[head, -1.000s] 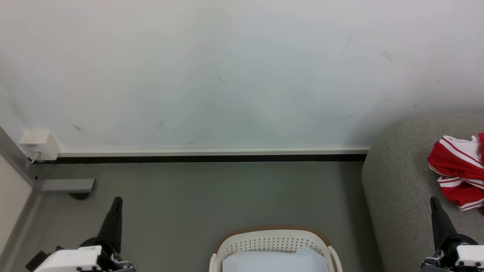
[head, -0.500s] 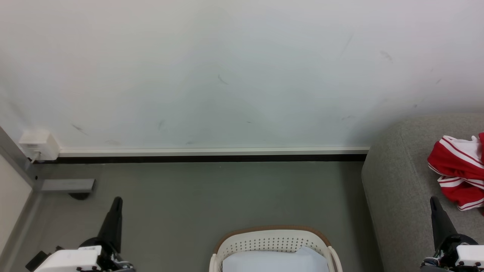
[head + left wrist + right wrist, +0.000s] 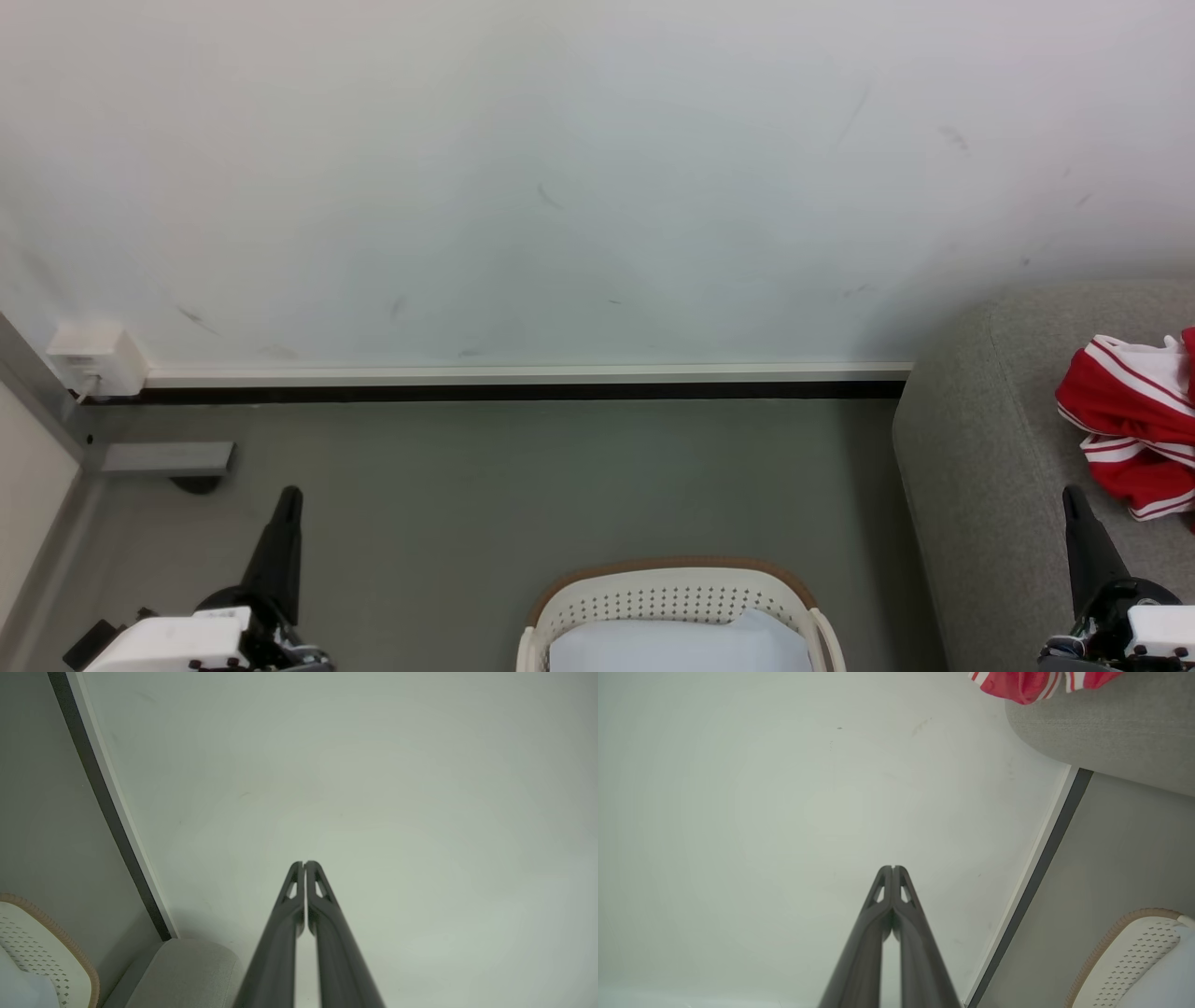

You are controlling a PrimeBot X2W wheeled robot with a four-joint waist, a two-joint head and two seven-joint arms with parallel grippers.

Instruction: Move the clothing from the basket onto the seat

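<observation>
On the seat (image 3: 990, 448), crumpled red clothing (image 3: 1125, 425), white panels, striped trim

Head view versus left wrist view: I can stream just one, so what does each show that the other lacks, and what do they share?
Head view adds: the red clothing lying on the seat, the right gripper at lower right, and a white wall box.
Left wrist view adds: a close look along the left gripper, jaws shut with nothing between them.
Both share: the basket with a pale cloth inside, a corner of the seat, the wall, skirting and floor.
</observation>
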